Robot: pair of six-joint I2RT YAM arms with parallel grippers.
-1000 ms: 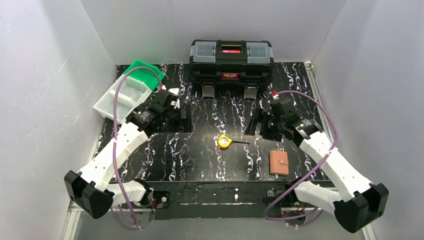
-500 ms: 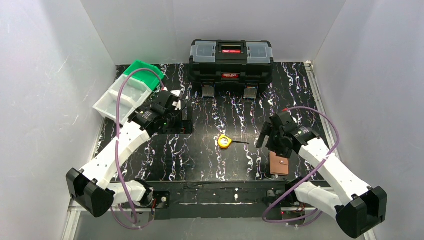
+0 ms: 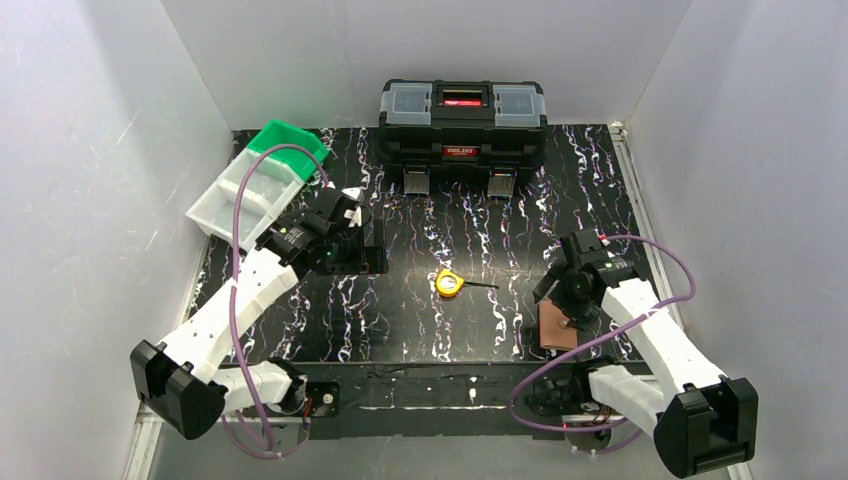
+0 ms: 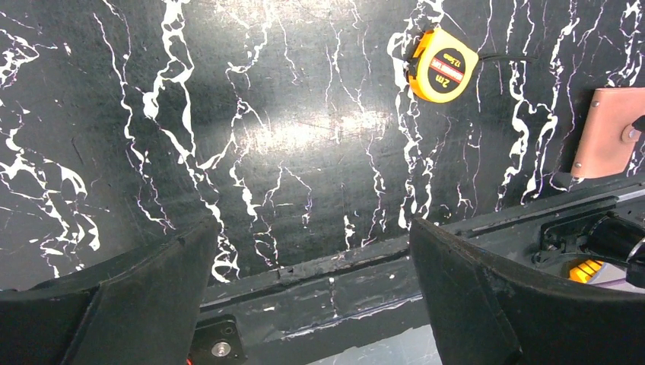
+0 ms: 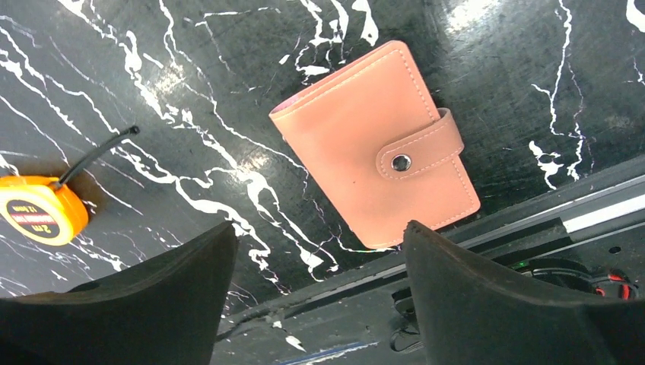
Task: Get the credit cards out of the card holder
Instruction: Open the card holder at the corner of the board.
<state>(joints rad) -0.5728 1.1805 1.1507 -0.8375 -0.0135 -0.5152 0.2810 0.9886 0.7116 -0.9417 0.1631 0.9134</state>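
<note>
As right gripper (image 5: 319, 228) gapes, card holder (image 5: 373, 144) lies beyond its fingers (image 5: 471, 289).

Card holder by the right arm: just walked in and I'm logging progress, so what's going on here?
The right claw is poised open over the tan leather snap-tab card holder, which lies closed and snapped shut on the black marbled table; no cards are out yet. The left claw hangs open over the table, holding nothing. A round yellow tape measure lies untouched between them.
</note>
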